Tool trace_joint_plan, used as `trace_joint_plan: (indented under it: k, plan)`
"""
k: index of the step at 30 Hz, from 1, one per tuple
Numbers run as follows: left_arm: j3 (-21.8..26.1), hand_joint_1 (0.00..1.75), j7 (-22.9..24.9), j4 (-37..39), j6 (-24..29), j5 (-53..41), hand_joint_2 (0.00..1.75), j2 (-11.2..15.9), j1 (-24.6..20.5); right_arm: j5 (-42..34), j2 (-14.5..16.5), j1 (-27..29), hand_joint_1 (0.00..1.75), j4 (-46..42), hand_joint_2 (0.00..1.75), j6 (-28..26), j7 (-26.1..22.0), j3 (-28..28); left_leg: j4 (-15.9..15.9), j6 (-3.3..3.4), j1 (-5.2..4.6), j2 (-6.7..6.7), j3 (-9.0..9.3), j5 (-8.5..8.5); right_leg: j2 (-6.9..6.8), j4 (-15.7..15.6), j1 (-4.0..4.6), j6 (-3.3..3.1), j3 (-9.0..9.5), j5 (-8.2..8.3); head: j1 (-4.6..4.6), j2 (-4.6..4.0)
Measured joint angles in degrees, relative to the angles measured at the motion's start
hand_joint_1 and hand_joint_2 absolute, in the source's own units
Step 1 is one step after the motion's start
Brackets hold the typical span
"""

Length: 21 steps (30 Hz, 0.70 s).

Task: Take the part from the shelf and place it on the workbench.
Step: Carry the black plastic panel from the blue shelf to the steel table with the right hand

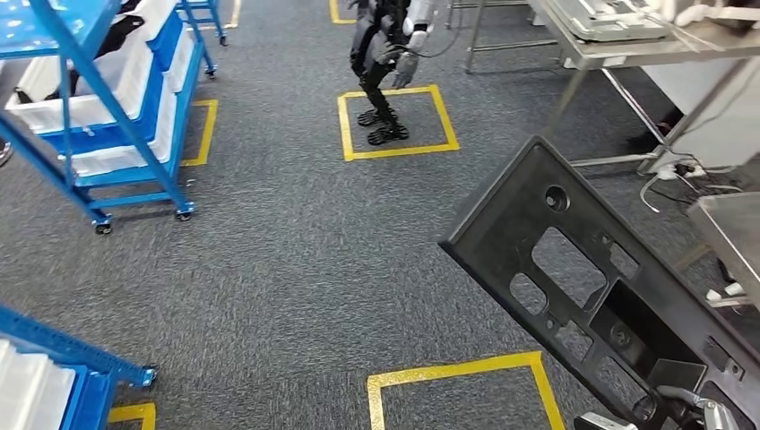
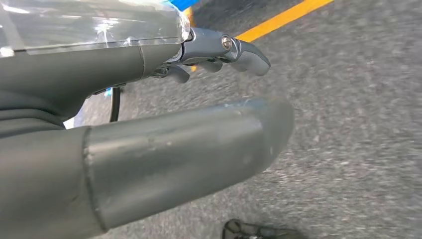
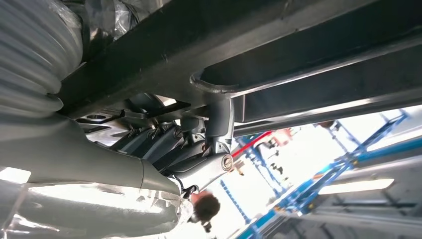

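The right hand (image 1: 695,410) grips a flat black moulded plastic panel (image 1: 591,269) with cut-outs, tilted; the left hand (image 2: 219,50) hangs empty, fingers apart, over speckled grey carpet (image 2: 358,124).

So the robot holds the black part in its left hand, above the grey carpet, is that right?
Not quite: the right hand holds the black part, as the head view and right wrist view show. The left hand holds nothing. The part is indeed above the grey carpet.

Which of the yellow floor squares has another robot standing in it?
The far yellow square, straight ahead in the head view: the other robot stands inside its outline. The near square at the bottom edge and the one by the blue shelf cart hold nothing.
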Motion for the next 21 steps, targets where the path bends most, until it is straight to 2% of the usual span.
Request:
trace_joint_plan:
  k: [2, 3, 4, 5, 6, 7, 8, 10, 11, 12, 13, 14, 15, 17, 18, 19, 21]
  plan:
    - [0.2, 0.0, 0.0, 0.0, 0.0, -0.1, 0.0, 0.0, 0.0, -0.2, 0.0, 0.0, 1.75, 0.0, 1.75, 0.0, 0.1, 0.0, -6.4, 0.2, 0.13, -2.42, 2.37, 2.75, 1.37, 0.8, -0.01, 0.54, -0.37, -0.4, 0.02, 0.0]
    - [0.2, 0.0, 0.0, 0.0, 0.0, -0.1, 0.0, 0.0, -0.1, -0.3, 0.0, 0.1, 1.75, 0.0, 1.75, 0.0, 0.2, 0.0, -7.9, 0.33, 0.13, -3.22, 2.9, 3.03, 1.95, 1.1, -0.04, 0.84, -0.65, -0.49, 0.03, 0.0]
    - [0.3, 0.0, 0.0, 0.0, 0.0, -0.1, 0.0, 0.0, -0.1, -0.3, 0.0, 0.2, 1.75, 0.0, 1.75, 0.0, 0.3, 0.0, -8.3, 0.55, 0.02, -3.41, 3.06, 2.81, 2.53, 1.2, -0.07, 1.18, -0.91, -0.48, 0.03, 0.0]
    - [0.4, 0.0, 0.0, 0.0, -0.1, -0.2, 0.0, 0.0, -0.2, -0.4, 0.0, 0.4, 1.75, 0.0, 1.75, 0.0, 0.3, 0.0, -8.5, 0.88, -0.01, -2.86, 3.14, 2.92, 3.14, 1.2, -0.19, 1.53, -1.1, -0.37, 0.03, 0.0]
    - [0.4, 0.0, 0.0, 0.0, -0.1, -0.2, 0.0, -0.1, -0.3, -0.5, 0.0, 0.5, 1.75, 0.0, 1.75, 0.0, 0.3, 0.0, -8.7, 1.27, -0.01, -2.18, 3.27, 3.1, 3.12, 1.3, -0.28, 1.82, -1.21, -0.38, 0.03, 0.0]
    - [0.5, 0.0, -0.1, 0.0, -0.2, -0.2, 0.0, -0.1, -0.4, -0.7, 0.0, 0.7, 1.75, 0.0, 1.75, 0.0, 0.3, 0.0, -8.9, 1.7, 0.05, -1.53, 3.4, 3.28, 2.24, 1.9, -0.26, 2.11, -1.52, -0.83, 0.05, 0.0]
    - [0.5, 0.0, -0.1, 0.0, -0.2, -0.2, 0.0, -0.1, -0.4, -0.8, 0.0, 0.7, 1.75, 0.0, 1.75, 0.0, 0.3, 0.0, -9.2, 2.04, 0.14, -0.83, 3.46, 3.46, 0.76, 3.5, -0.23, 2.36, -2.29, -1.93, 0.08, 0.0]
    - [0.6, 0.0, -0.2, 0.0, -0.3, -0.2, 0.0, -0.1, -0.3, -1.1, 0.0, 0.7, 1.75, 0.1, 1.75, 0.0, 0.3, 0.0, -9.3, 2.4, 0.05, 0.66, 3.44, 3.49, -2.55, 9.8, -0.31, 2.84, -5.3, -5.54, 0.11, 0.0]
    - [0.7, 0.0, -0.2, 0.0, -0.4, -0.2, 0.0, 0.0, -0.1, -1.2, 0.0, 0.7, 1.75, 0.1, 1.75, 0.0, 0.3, 0.0, -9.3, 2.44, -0.05, 1.48, 3.42, 3.41, -3.32, 13.4, -0.46, 3.06, -7.07, -7.12, 0.11, 0.0]
    - [0.7, 0.0, -0.2, 0.0, -0.4, -0.2, 0.0, 0.0, -0.1, -1.2, 0.0, 0.7, 1.75, 0.2, 1.75, 0.0, 0.3, 0.0, -9.3, 2.44, -0.12, 2.31, 3.44, 3.31, -3.67, 15.8, -0.6, 3.19, -8.25, -7.79, 0.11, 0.0]
    - [0.7, 0.0, -0.2, 0.0, -0.5, -0.2, 0.0, 0.0, 0.0, -1.3, 0.0, 0.7, 1.75, 0.2, 1.75, 0.0, 0.3, 0.0, -9.3, 2.41, -0.16, 3.1, 3.51, 3.19, -3.84, 16.3, -0.69, 3.24, -8.49, -7.39, 0.11, 0.0]
    - [0.7, 0.0, -0.2, 0.0, -0.5, -0.3, 0.0, 0.0, -0.1, -1.3, 0.0, 0.8, 1.75, 0.2, 1.75, 0.0, 0.3, 0.0, -9.3, 2.33, -0.17, 3.81, 3.66, 3.05, -4.05, 14.5, -0.74, 3.2, -7.53, -5.98, 0.12, 0.0]
    - [0.7, 0.0, -0.3, 0.0, -0.6, -0.3, 0.0, 0.0, -0.1, -1.3, 0.0, 0.8, 1.75, 0.2, 1.75, 0.0, 0.4, 0.0, -9.3, 2.22, -0.18, 4.46, 3.89, 2.89, -4.6, 11.0, -0.7, 3.04, -5.58, -3.99, 0.12, 0.0]
    - [0.7, 0.0, -0.9, 0.0, -0.6, -0.6, 0.0, -0.2, -0.2, -1.0, 0.0, 0.8, 1.75, 0.2, 1.75, 0.0, 1.1, 0.0, -9.3, 1.81, -0.24, 5.56, 4.43, 2.5, -7.32, 3.6, -0.14, 2.34, -1.59, -1.43, 0.12, 0.0]
    - [0.7, 0.0, -1.2, 0.0, -0.6, -0.8, 0.0, -0.2, -0.2, -0.9, 0.0, 0.8, 1.75, 0.2, 1.75, 0.0, 1.6, 0.0, -9.3, 1.53, -0.26, 6.05, 4.66, 2.33, -8.29, 1.5, 0.21, 1.97, -0.52, -0.98, 0.11, 0.0]
    - [0.7, 0.0, -1.5, 0.0, -0.6, -1.1, 0.0, -0.4, -0.2, -0.7, 0.0, 0.8, 1.75, 0.2, 1.75, 0.0, 2.2, 0.0, -9.4, 1.22, -0.27, 6.57, 4.87, 2.2, -8.74, 0.7, 0.53, 1.66, -0.22, -1.1, 0.11, 0.0]
    - [0.7, 0.0, -1.8, 0.0, -0.5, -1.3, 0.0, -0.6, -0.3, -0.6, 0.0, 0.9, 1.75, 0.4, 1.75, 0.0, 3.1, 0.0, -9.7, 0.59, -0.21, 7.47, 5.34, 1.94, -7.37, 0.3, 0.45, 1.13, -0.13, -0.85, 0.1, 0.0]
